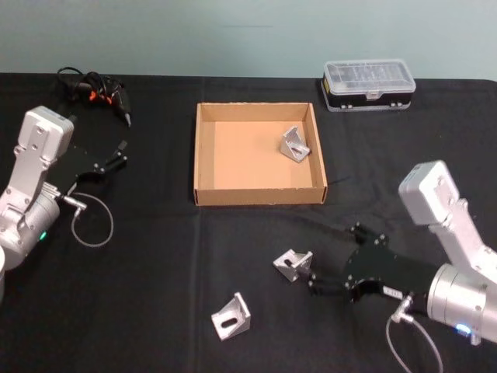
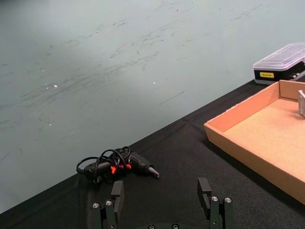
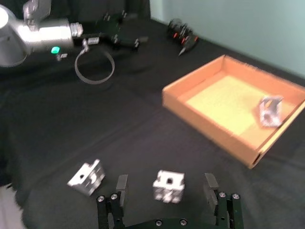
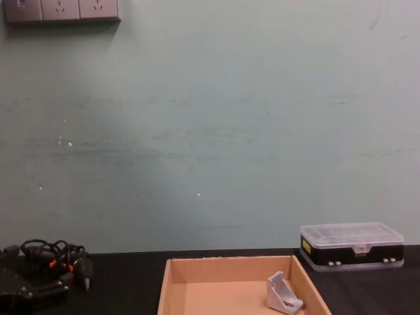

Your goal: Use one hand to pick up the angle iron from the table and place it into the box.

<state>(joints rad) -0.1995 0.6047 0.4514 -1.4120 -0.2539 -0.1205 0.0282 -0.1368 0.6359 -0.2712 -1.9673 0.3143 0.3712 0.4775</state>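
An angle iron point(image 1: 293, 265) lies on the black table point(image 1: 147, 303) in front of the box point(image 1: 260, 195). My right gripper point(image 1: 309, 278) is open and low beside it. In the right wrist view that angle iron point(image 3: 168, 186) sits between the spread fingers point(image 3: 122, 188), touching neither. A second angle iron point(image 1: 231, 316) lies nearer the front edge, to the left. A third angle iron point(image 1: 294, 144) rests inside the box near its far right corner. My left gripper point(image 1: 120, 151) is open and parked at the far left.
A clear-lidded black organiser case point(image 1: 369, 85) stands behind the box on the right. A black tool with coiled cable point(image 1: 97, 89) lies at the back left. Loose cable loops hang off both wrists, and open tabletop lies between the arms.
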